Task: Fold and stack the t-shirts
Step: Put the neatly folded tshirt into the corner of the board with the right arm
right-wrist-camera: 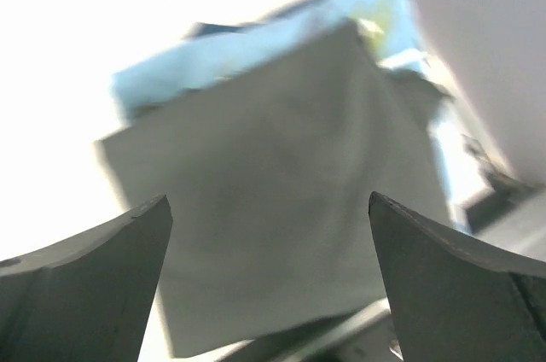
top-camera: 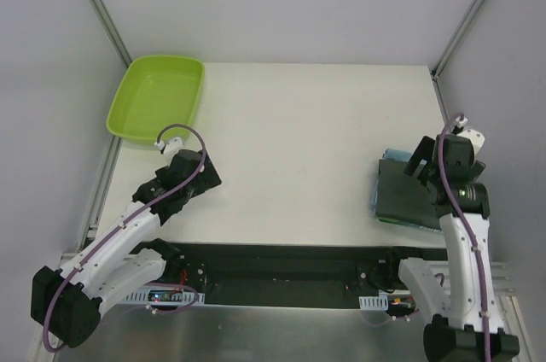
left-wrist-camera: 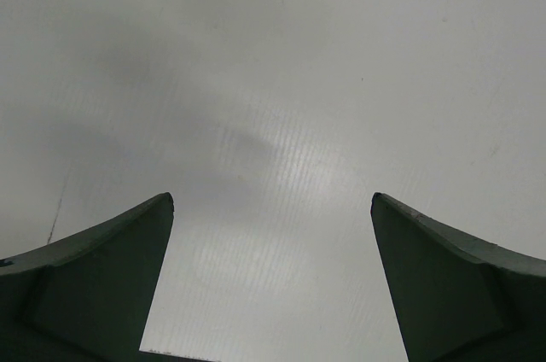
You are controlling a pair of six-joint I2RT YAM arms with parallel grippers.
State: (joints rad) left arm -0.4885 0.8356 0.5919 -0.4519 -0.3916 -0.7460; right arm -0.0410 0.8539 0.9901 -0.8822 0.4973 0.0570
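Observation:
A folded dark grey t-shirt (top-camera: 405,197) lies on top of a folded light blue t-shirt (top-camera: 393,156) at the table's right edge. The blue one shows only as a border round the grey one. In the right wrist view the grey t-shirt (right-wrist-camera: 273,200) fills the middle, with the blue t-shirt (right-wrist-camera: 196,63) showing behind it. My right gripper (right-wrist-camera: 270,201) is open and empty, held above the stack (top-camera: 424,161). My left gripper (left-wrist-camera: 271,200) is open and empty over bare table at the left (top-camera: 200,172).
A lime-green plastic tray (top-camera: 158,96) stands at the back left corner of the white table (top-camera: 290,148). Grey walls close in the back and both sides. A black rail with the arm bases runs along the near edge.

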